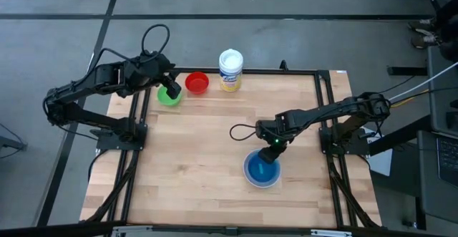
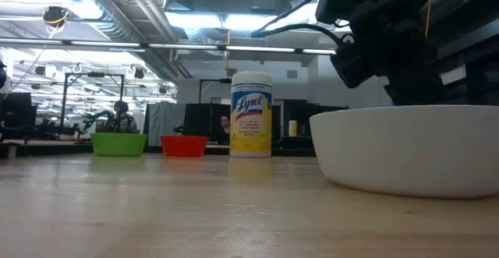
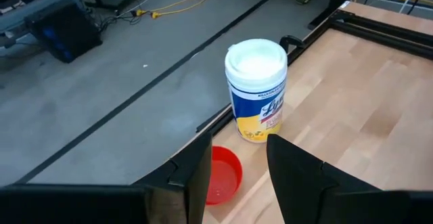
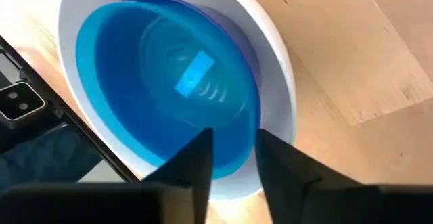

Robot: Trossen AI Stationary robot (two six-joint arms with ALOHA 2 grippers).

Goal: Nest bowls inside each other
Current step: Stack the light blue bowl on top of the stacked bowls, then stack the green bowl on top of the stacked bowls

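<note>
A white bowl [image 1: 262, 171] stands on the table's near right part, with a dark blue bowl [image 4: 253, 61] nested in it and a cyan bowl [image 4: 169, 82] inside that. My right gripper [image 4: 233, 160] is open just above the stack's far edge and points steeply down. One finger is over the cyan bowl's inside, the other outside its rim. A green bowl [image 1: 169, 96] and a red bowl [image 1: 197, 83] rest on their bases at the far left. My left gripper [image 1: 172, 90] hangs open high above the green bowl. My right gripper has the cyan bowl's rim [image 4: 230, 172] between its open fingers, coming from above. Whether either finger touches the rim, I cannot tell. The cyan bowl sits level in the stack on the table.
A white cylindrical tub with a yellow label [image 1: 230, 69] stands upright at the table's far edge, right of the red bowl. A black frame [image 1: 325, 101] runs along the table's sides. Bare wood lies in the middle and on the near left.
</note>
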